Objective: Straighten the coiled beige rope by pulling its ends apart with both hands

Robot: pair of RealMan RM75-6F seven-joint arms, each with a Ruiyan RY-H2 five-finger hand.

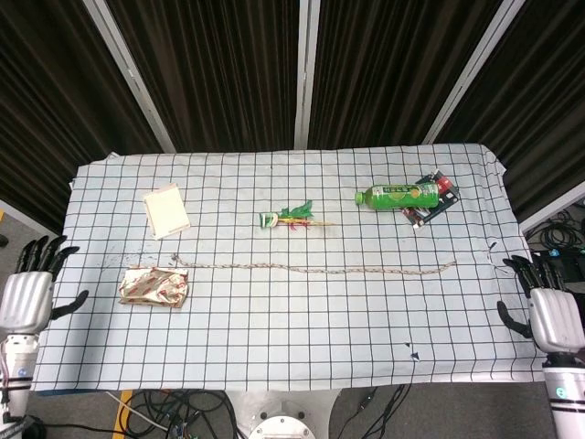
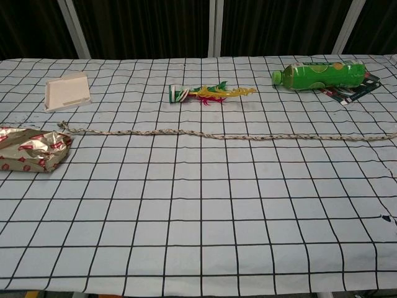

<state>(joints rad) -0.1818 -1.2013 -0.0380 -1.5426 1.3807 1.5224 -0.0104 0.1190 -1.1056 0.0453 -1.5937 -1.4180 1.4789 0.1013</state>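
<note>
Across the tablecloth (image 1: 302,320), beige rope (image 1: 311,269) outstretched, long axis left to right.

in the chest view neither hand shows at all. there the rope (image 2: 229,135) runs off the right edge, so its right end is cut off, and the crumpled foil packet (image 2: 28,152) is clipped by the left edge. in the head view the left hand (image 1: 26,297) sits at the far left edge with its arm cut off below, and the right hand (image 1: 551,315) at the near right corner is cut the same way. the dark packet (image 1: 430,206) is partly hidden under the green bottle (image 1: 398,194), and the print on both is too small to read. the small green and red item (image 1: 291,218) at the table's middle is too small to identify.
</note>
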